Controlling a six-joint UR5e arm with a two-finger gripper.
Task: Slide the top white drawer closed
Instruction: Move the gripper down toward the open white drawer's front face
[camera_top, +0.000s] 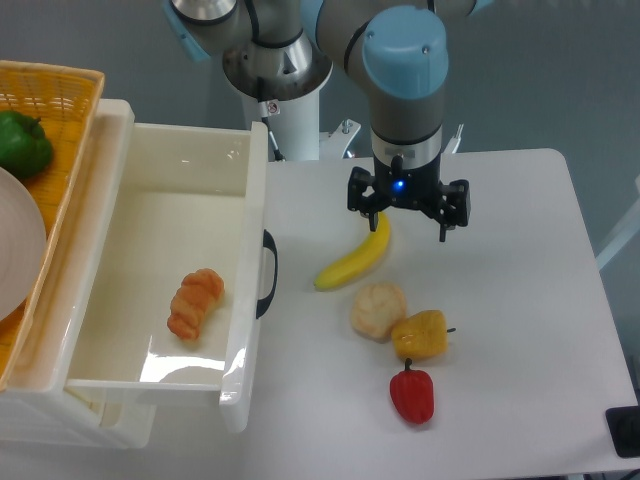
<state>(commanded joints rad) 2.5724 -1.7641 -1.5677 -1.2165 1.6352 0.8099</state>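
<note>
Nearest us, the top white drawer (240, 330) stands pulled out at nine o'clock, a croissant (196, 303) inside. On the surface (520, 300) lie a red pepper (412, 394), yellow pepper (420, 334), bun (378, 310) and banana (356, 257). At twelve o'clock the hand (409, 228) hovers released, fingers spread, gripping nothing.

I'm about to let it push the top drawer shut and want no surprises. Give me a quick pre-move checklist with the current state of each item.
1. top white drawer open, needing the push: ok.
2. black handle unobstructed: ok.
3. croissant lies below the drawer rim: ok.
4. end effector empty: ok, its fingers are open.
5. banana lies between the end effector and the handle: not ok, steer around it.
6. Drawer rails free inside the cabinet: cannot tell.
</note>
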